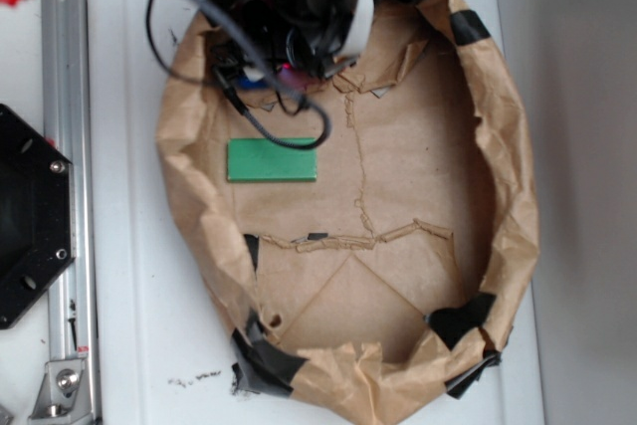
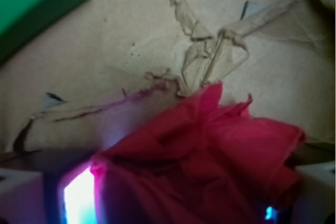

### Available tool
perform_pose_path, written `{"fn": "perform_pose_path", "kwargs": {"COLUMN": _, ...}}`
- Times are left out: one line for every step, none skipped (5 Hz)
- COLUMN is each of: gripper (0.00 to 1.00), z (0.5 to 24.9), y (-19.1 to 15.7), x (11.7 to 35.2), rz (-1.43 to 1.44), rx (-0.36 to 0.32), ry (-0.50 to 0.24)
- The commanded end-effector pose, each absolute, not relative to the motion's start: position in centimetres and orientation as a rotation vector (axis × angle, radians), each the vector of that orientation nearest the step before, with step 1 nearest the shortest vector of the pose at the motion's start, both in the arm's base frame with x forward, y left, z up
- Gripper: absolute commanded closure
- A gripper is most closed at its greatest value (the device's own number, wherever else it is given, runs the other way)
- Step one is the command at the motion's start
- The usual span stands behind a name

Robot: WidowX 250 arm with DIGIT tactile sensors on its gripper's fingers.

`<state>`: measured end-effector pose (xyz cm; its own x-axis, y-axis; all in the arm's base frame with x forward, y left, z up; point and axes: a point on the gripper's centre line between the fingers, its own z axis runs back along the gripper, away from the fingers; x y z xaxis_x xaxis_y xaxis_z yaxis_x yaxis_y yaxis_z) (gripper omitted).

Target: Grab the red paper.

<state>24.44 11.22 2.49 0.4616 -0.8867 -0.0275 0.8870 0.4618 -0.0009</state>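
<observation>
Brown paper (image 1: pixel 418 206), crumpled into a shallow basin with black tape patches (image 1: pixel 468 25), covering most of the white tabletop (image 1: pixel 129 276). Green block (image 1: pixel 272 159) flat near its left rim. Gripper (image 1: pixel 299 62) low at the far rim, cables draped across. Red paper (image 2: pixel 210 161) lumpy, no clear long axis, right between the jaws in the wrist view; white fingertips (image 2: pixel 21 198) flanking either side, apart, not visibly clamped. Exterior view: only a red sliver beneath the arm. Judged ready to close.
</observation>
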Motion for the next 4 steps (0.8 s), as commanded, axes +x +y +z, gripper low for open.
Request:
{"fn": "perform_pose_path", "kwargs": {"gripper": 1.00, "z": 10.0, "y": 9.7, "x": 25.1, "rz": -1.024, "rx": 0.078, "ry": -0.165}}
{"fn": "perform_pose_path", "kwargs": {"gripper": 1.00, "z": 14.5, "y": 5.1, "x": 27.6, "rz": -1.040, "rx": 0.121, "ry": -0.249}}
{"fn": "perform_pose_path", "kwargs": {"gripper": 1.00, "z": 14.9, "y": 0.9, "x": 29.4, "rz": -1.008, "rx": 0.143, "ry": -0.268}}
{"fn": "perform_pose_path", "kwargs": {"gripper": 1.00, "z": 15.2, "y": -0.5, "x": 30.9, "rz": -0.957, "rx": 0.082, "ry": -0.292}}
